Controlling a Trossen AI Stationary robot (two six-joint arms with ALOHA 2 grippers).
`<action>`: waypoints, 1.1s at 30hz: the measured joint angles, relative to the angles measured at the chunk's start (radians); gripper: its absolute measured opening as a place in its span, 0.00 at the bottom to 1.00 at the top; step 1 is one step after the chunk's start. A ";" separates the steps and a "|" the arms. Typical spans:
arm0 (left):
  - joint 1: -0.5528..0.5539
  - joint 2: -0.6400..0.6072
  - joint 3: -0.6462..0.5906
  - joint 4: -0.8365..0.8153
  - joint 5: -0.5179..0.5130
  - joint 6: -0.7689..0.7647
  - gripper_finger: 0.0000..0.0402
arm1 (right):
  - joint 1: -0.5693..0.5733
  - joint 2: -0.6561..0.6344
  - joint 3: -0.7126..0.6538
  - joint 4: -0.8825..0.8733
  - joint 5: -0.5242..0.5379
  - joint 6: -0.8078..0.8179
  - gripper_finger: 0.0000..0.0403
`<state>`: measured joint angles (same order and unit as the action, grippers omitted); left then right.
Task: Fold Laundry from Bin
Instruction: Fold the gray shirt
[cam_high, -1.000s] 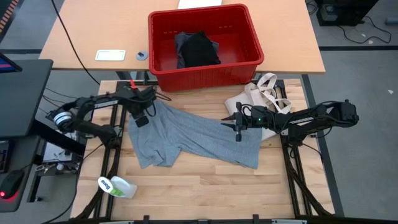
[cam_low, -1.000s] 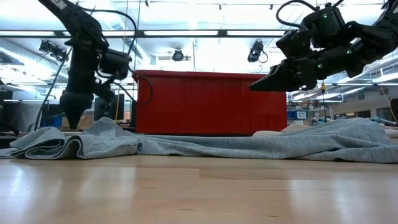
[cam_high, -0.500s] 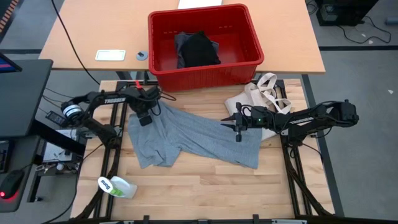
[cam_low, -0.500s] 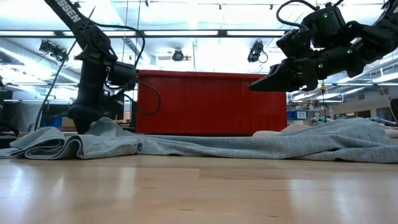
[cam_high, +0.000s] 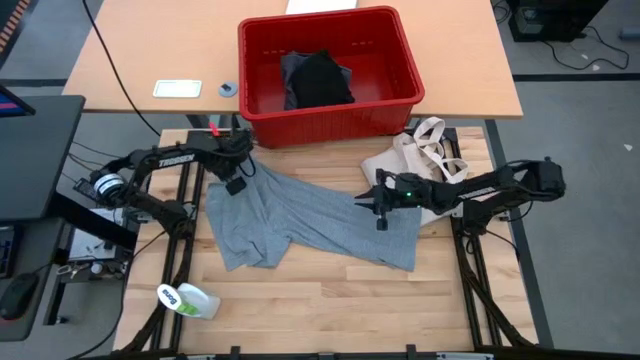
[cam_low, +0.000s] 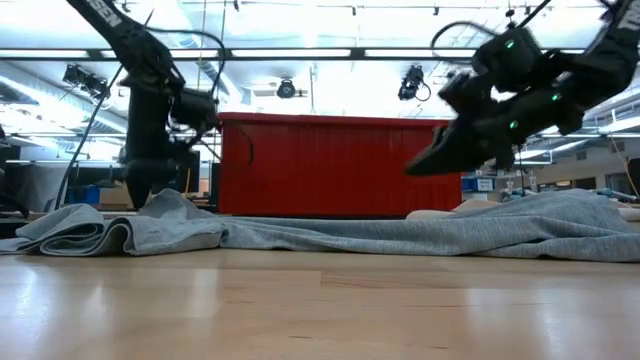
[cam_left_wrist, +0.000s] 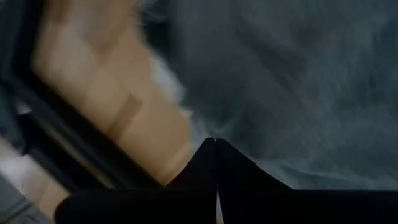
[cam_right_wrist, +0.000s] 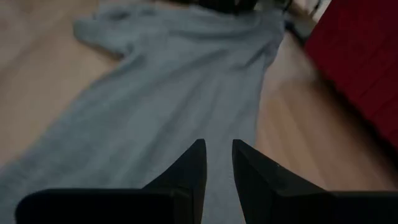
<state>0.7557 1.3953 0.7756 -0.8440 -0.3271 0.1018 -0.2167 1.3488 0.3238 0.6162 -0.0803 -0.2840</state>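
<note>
The light grey T-shirt lies spread out and rumpled on the table, its left part folded into a roll. My left gripper points down at the shirt's far left edge, fingers shut. My right gripper hovers above the shirt's right part, slanting down toward the table's left; its fingers stand a little apart with nothing between them. The red bin stands on the far table, with a black garment in it. My left gripper comes at the T-shirt's far left edge from above, its shut fingertips down at cloth level behind a hump of the shirt. Whether any cloth is between the tips, or whether they touch it at all, I cannot tell.
A cream tote bag lies at the table's far right, partly under my right arm. A white and green bottle lies at the near left corner. A white card rests on the far table, left of the bin.
My left gripper has gone a little toward the bin and the table's right, sinking to the shirt's far left edge. My right gripper has tipped its fingers farther down toward the shirt. The shirt has kept still.
</note>
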 joint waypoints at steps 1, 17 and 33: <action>0.009 -0.017 0.014 -0.022 -0.002 -0.013 0.01 | -0.002 0.029 0.009 -0.002 0.000 -0.002 0.21; 0.003 -0.087 0.060 -0.229 0.212 -0.108 0.06 | 0.016 0.332 0.166 -0.022 -0.044 -0.023 0.19; -0.125 0.121 -0.027 -0.128 0.075 -0.131 0.04 | 0.023 0.332 0.171 -0.136 -0.069 -0.005 0.19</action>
<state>0.6305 1.5167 0.7486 -0.9719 -0.2521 -0.0293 -0.1936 1.6809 0.4946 0.4805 -0.1489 -0.2890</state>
